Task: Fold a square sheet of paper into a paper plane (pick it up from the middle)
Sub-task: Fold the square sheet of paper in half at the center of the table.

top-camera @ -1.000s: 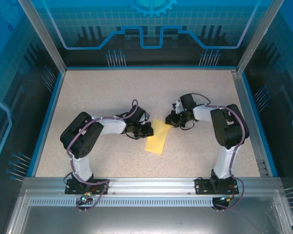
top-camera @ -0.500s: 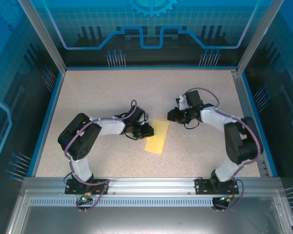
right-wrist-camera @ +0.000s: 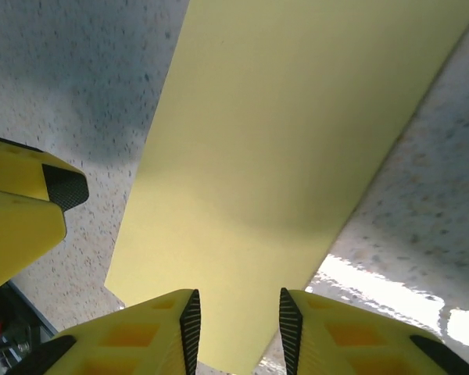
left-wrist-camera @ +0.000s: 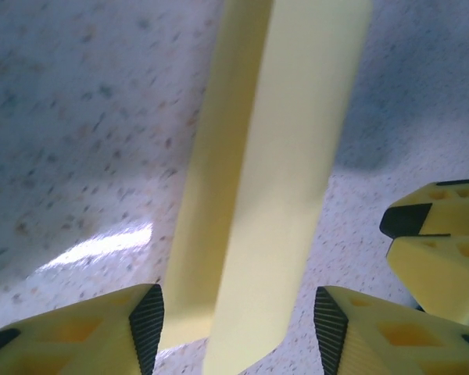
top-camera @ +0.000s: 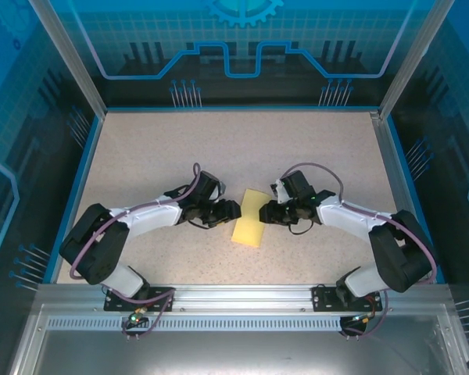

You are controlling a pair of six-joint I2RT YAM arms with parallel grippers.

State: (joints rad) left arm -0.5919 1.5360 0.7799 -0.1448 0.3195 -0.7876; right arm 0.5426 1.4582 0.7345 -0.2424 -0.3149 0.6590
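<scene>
The square sheet of paper (top-camera: 249, 228), pale yellow, lies on the speckled table folded into a narrow rectangle. In the left wrist view the sheet of paper (left-wrist-camera: 285, 156) has its upper layer lifted a little off the lower one along the left side. My left gripper (top-camera: 233, 211) sits at the sheet's upper left edge, open, its fingertips (left-wrist-camera: 147, 320) either side of the near end. Opposite it, my right gripper (top-camera: 264, 212) is at the upper right edge, open. Its pads (right-wrist-camera: 191, 324) straddle the edge of the sheet of paper (right-wrist-camera: 297, 148), which lies flat beneath.
The two grippers face each other across the sheet, a few centimetres apart. The right gripper's yellow fingertips (left-wrist-camera: 430, 234) show in the left wrist view, and the left's fingertips (right-wrist-camera: 31, 207) in the right wrist view. A blue rim (top-camera: 76, 195) and a metal frame bound the table.
Both grippers have opened; the left one has let go of the sheet. Both arms have raised their grippers and drawn in toward the sheet's upper end. The sheet has stayed put.
</scene>
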